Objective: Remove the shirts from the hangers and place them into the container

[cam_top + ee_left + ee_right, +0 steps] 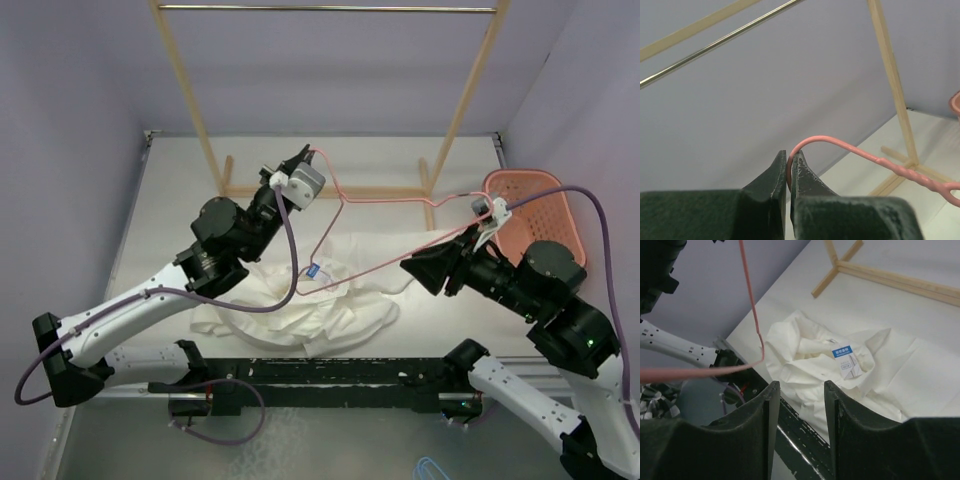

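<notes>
Jaws of the left gripper (pixel 790 157) clench the hanger (pixel 840 142) by its hook. Limp, light and thin, the shirt (pixel 300 310) lies crumpled on the counter (pixel 180 200) beneath the wire. The right gripper (pixel 800 400) has its jaws apart and empty; bunched cloth near the collar looks the surest hold.

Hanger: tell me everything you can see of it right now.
The hanger is thin pink wire: a triangle, a twisted neck and a curved hook. The left gripper is shut on the hook and holds it tilted above the table, in front of the wooden rack. It looks free of the white shirt crumpled beneath it. One corner lies by the basket rim; contact is unclear. The open right gripper is near the lower bar, not gripping it.
</notes>
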`<act>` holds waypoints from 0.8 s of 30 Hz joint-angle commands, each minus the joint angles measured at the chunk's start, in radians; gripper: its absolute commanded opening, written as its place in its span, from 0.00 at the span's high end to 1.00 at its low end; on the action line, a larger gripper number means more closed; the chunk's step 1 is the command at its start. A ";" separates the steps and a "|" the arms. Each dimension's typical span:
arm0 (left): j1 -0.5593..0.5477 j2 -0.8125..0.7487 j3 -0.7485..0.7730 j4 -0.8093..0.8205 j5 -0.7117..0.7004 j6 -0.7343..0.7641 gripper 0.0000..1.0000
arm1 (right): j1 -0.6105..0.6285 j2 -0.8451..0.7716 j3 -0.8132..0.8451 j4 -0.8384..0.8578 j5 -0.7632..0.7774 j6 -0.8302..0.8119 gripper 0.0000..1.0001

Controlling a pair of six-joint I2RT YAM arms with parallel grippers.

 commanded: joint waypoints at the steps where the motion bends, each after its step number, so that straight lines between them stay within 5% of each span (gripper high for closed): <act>1: 0.073 -0.064 0.089 -0.085 0.030 -0.018 1.00 | 0.004 0.047 0.028 -0.006 -0.098 -0.034 0.54; 4: 0.086 -0.083 0.076 -0.050 0.016 0.040 1.00 | 0.003 0.060 0.020 -0.004 -0.091 -0.048 0.29; 5: 0.086 -0.083 0.084 -0.047 0.004 0.063 1.00 | 0.004 0.063 0.020 -0.007 -0.075 -0.051 0.04; 9: 0.093 -0.106 0.100 0.006 -0.020 0.138 1.00 | 0.004 0.045 -0.007 0.011 -0.026 -0.035 0.00; 15: 0.100 -0.141 0.169 -0.054 0.005 0.154 1.00 | 0.005 0.011 -0.163 0.289 -0.437 0.037 0.00; 17: 0.100 -0.138 0.193 -0.106 0.022 0.142 1.00 | 0.003 0.037 -0.175 0.321 -0.492 0.072 0.02; 20: 0.100 -0.131 0.220 -0.188 0.065 0.142 1.00 | 0.003 0.078 -0.179 0.332 -0.552 0.085 0.43; 24: 0.100 -0.104 0.277 -0.439 0.265 0.201 1.00 | 0.004 0.153 -0.028 0.075 -0.449 -0.089 0.56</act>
